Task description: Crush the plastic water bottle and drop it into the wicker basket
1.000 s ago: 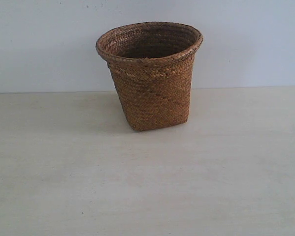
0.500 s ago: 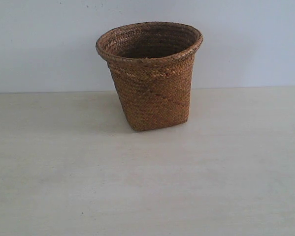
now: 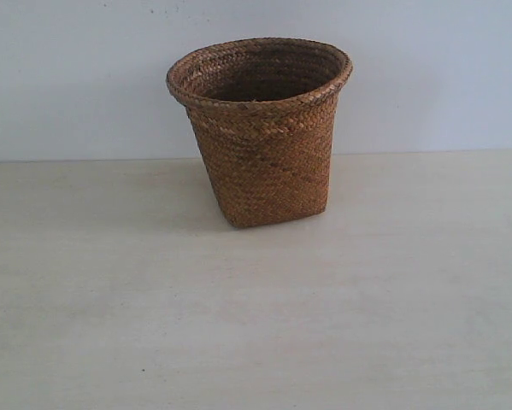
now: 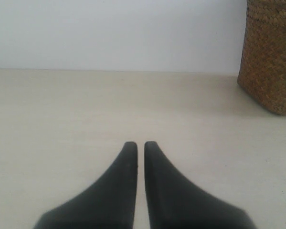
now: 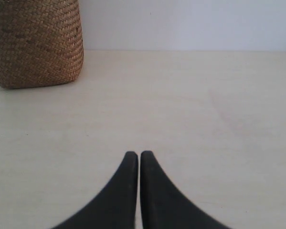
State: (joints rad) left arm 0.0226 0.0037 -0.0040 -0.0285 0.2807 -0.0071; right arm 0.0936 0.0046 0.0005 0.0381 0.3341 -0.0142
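One wicker basket (image 3: pixel 264 162), upright on the pale table (image 3: pixel 256 342), wide braided rim up, narrower squarish base down; well ahead of both grippers, between their lines of reach, touching neither. Plastic water bottle: not to be placed from any of the three views. Two grippers, both holding nothing. Left gripper (image 4: pixel 140 144) clenched, black fingertips almost meeting with only a thin slit between, well above the table, wicker basket (image 4: pixel 269 62) ahead and off toward the other arm's side. Right gripper (image 5: pixel 139 154) likewise pressed closed on nothing, wicker basket (image 5: pixel 35 43) ahead and off toward the left arm's side. Beyond the wicker basket, one plain light wall (image 3: pixel 67 77).
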